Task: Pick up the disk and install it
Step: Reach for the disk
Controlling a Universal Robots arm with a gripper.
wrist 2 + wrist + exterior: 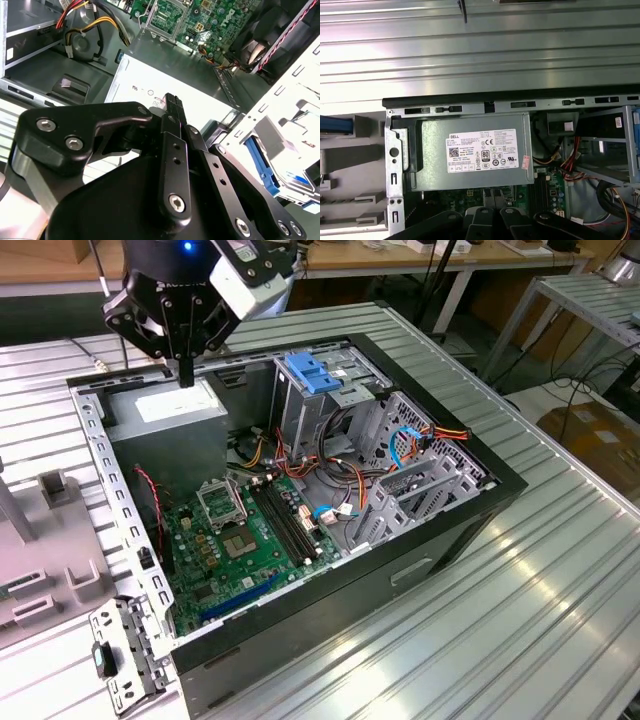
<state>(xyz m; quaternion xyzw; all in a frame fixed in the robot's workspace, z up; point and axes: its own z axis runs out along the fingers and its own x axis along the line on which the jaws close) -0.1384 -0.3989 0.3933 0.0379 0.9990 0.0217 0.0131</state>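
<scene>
The disk (262,162) appears in the second wrist view as a blue side rail and a strip of blue label. It lies in a pale grey holder (295,120) just outside the perforated side wall of the computer case (450,530), not inside it. That holder (40,540) stands on the ribbed worktop (520,630) at the exterior view's left edge. The gripper (186,375) is apart from the disk, over the case's far corner. Its fingers are closed together on nothing and point down just above the grey power supply (165,405). Further along the case's far edge, the drive cage's blue handle (315,373) stands untouched.
</scene>
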